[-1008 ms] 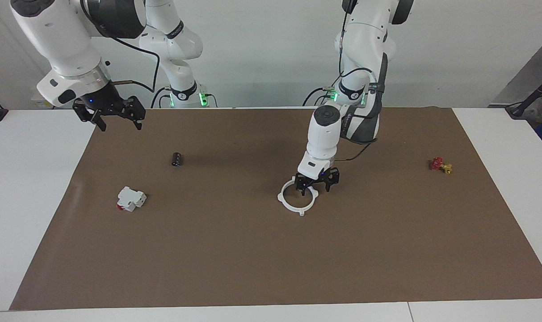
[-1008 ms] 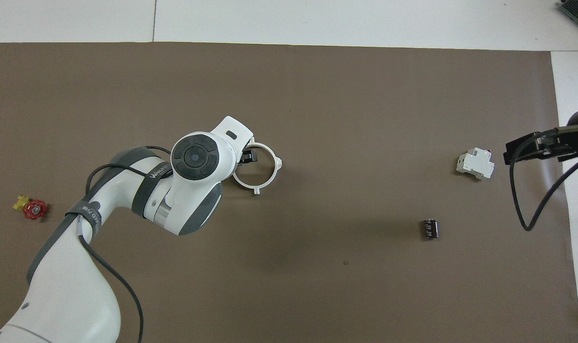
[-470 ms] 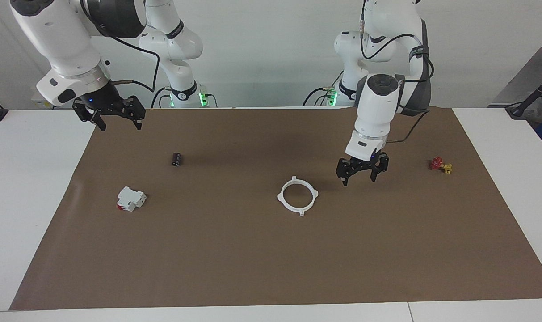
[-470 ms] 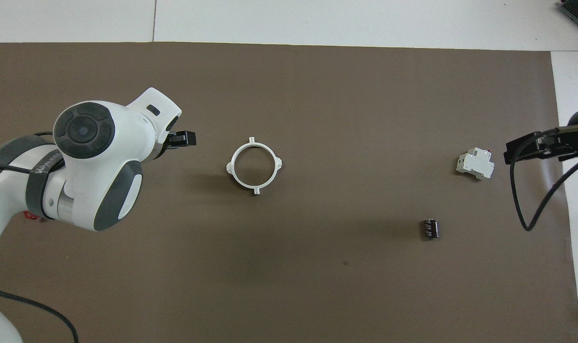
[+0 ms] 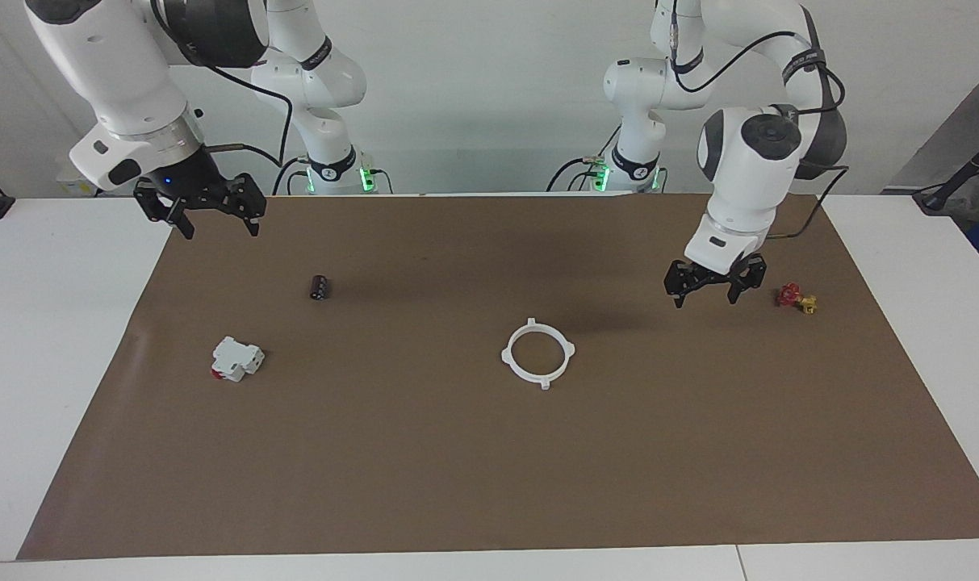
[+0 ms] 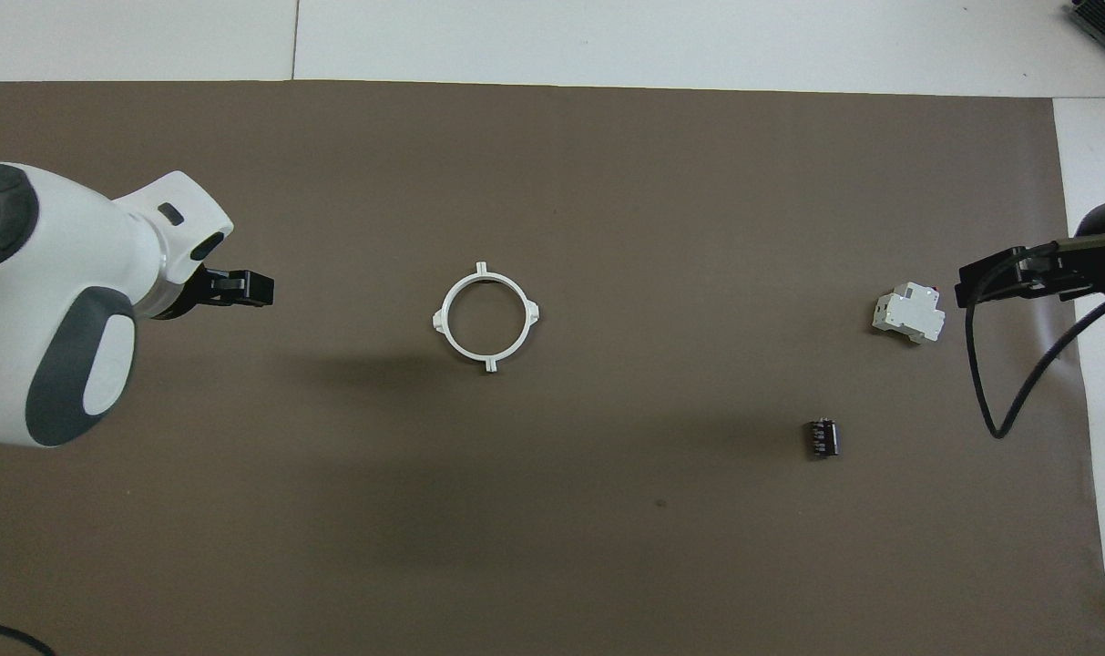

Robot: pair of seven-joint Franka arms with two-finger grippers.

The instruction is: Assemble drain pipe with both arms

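Counter (image 5: 53, 339), brown mat (image 5: 457, 468). Left end effector (image 5: 705, 284), right of frame centre, raised, fingers spread, empty. Right end effector (image 5: 198, 206), upper left, spread, empty. Drain pipe (image 5: 538, 353): closed ring, mid-frame on mat. Red-yellow part (image 5: 796, 298), right.

Item count: one white drain pipe ring (image 5: 538, 354) (its two half-rings joined as a single loop), one white-and-red blocky part (image 5: 236, 359), one small black cylinder (image 5: 320, 286), one red-and-yellow small part (image 5: 797, 298), one brown mat (image 5: 457, 484), two arms, each with one gripper.
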